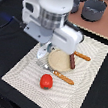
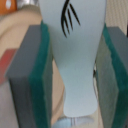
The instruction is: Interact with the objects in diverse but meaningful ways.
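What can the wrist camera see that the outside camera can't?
Only the wrist view shows the black mark on the pale bottle-like piece, sitting between the green finger pads of the gripper. The exterior view shows more of the red tomato, the tan plate, the dark sausage, the orange-handled cutlery and the striped mat. Both show parts of the same arm, over the plate.

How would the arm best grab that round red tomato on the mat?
Probably from straight above, closing the gripper across the round red tomato at its widest middle. It sits alone on the striped mat, clear of the orange-handled fork, so both sides look free.
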You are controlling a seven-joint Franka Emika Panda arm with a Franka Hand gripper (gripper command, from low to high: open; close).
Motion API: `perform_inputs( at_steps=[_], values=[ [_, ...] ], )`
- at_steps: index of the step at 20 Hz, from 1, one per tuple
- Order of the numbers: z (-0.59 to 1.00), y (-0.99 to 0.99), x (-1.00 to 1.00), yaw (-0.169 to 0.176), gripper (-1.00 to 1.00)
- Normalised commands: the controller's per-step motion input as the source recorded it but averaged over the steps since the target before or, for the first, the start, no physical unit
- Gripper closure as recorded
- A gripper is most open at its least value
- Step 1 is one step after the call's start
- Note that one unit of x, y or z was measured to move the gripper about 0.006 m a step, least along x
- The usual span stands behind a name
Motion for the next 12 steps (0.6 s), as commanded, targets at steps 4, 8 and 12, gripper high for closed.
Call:
perform_inputs(
  at_steps=[4, 8, 12],
  values=[
    [-0.42, -0.70, -0.45, 0.045, 1.00],
    [-0.58, -0.49, -0.41, 0.099, 1.00],
    [-0.58, -0.33, -0.30, 0.089, 1.00]
  ],
)
